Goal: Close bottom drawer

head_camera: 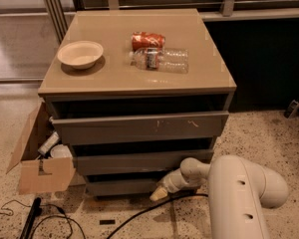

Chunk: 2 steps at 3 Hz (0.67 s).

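Cream rounded gripper [159,193], lower centre of frame, at smooth, flat grey-brown handleless bottom drawer [120,186]; opening: cannot tell.

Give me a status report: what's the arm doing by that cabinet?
Gripper low, at front of bottom drawer, right end. Drawer looks slightly out. Black cable on floor below gripper.

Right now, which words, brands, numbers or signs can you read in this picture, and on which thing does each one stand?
No text can be read here.
Red can: printed label, too blurred to read.
Plastic bottle: dark label band, unreadable.
Cardboard box: a dark mark on the front flap, not legible.
Bottom drawer: plain front, no lettering.
Gripper, low by the bottom drawer's front: no visible marking.
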### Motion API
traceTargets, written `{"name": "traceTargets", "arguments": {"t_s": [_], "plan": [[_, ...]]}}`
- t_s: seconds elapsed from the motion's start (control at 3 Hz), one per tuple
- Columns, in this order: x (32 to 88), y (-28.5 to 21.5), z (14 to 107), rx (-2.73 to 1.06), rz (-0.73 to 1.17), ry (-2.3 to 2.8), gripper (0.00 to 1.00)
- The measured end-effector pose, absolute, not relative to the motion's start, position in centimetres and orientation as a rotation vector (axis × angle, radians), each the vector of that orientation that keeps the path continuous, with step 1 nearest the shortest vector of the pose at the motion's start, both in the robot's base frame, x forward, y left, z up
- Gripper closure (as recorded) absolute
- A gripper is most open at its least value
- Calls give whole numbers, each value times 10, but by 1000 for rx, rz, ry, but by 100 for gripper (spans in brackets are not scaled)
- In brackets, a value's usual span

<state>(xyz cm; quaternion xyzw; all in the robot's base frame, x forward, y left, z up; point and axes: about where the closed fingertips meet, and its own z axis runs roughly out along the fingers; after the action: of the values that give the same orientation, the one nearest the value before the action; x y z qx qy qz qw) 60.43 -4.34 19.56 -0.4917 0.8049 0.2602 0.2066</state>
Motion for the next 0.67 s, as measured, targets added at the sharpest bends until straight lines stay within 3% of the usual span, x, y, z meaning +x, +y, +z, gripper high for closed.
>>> {"name": "traceTargets", "arguments": {"t_s": [0.33, 0.67], "plan": [[604, -43, 196, -1370, 725, 2242, 8], [604, -43, 196, -1370, 725, 2242, 0]]}}
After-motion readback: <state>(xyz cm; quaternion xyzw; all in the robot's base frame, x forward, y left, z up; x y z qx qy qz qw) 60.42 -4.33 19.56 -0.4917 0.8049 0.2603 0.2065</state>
